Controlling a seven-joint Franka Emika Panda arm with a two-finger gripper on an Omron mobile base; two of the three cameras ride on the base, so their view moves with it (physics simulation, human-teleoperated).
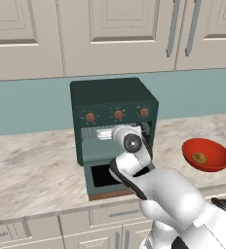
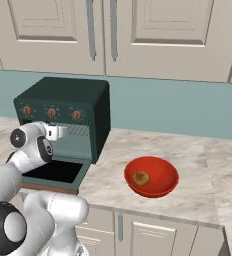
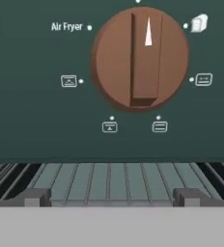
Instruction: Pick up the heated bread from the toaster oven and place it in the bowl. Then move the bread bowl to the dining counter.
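Observation:
The dark green toaster oven (image 1: pixel 114 99) (image 2: pixel 63 97) stands on the counter with its black-glass door (image 1: pixel 105 177) (image 2: pixel 55 172) dropped open. My gripper (image 1: pixel 105 133) (image 2: pixel 62 131) (image 3: pixel 112 198) is at the oven's mouth, just under the knob panel, open with nothing between its fingers. The hand view faces an orange knob (image 3: pixel 140 58) close up, with the wire rack (image 3: pixel 109 181) below it. To the oven's right sits the red bowl (image 1: pixel 217 160) (image 2: pixel 160 187), and a small round brown bread (image 1: pixel 198 157) (image 2: pixel 141 178) lies inside it. The dining counter is out of view.
The beige marble-look counter (image 1: pixel 32 170) (image 2: pixel 198 160) runs left and right of the oven. Cream wall cabinets (image 1: pixel 110 29) (image 2: pixel 138 30) hang above it, and drawers (image 1: pixel 47 228) (image 2: pixel 153 232) sit below its front edge. My white arm (image 1: pixel 168 194) (image 2: pixel 23 160) stands in front of the open door.

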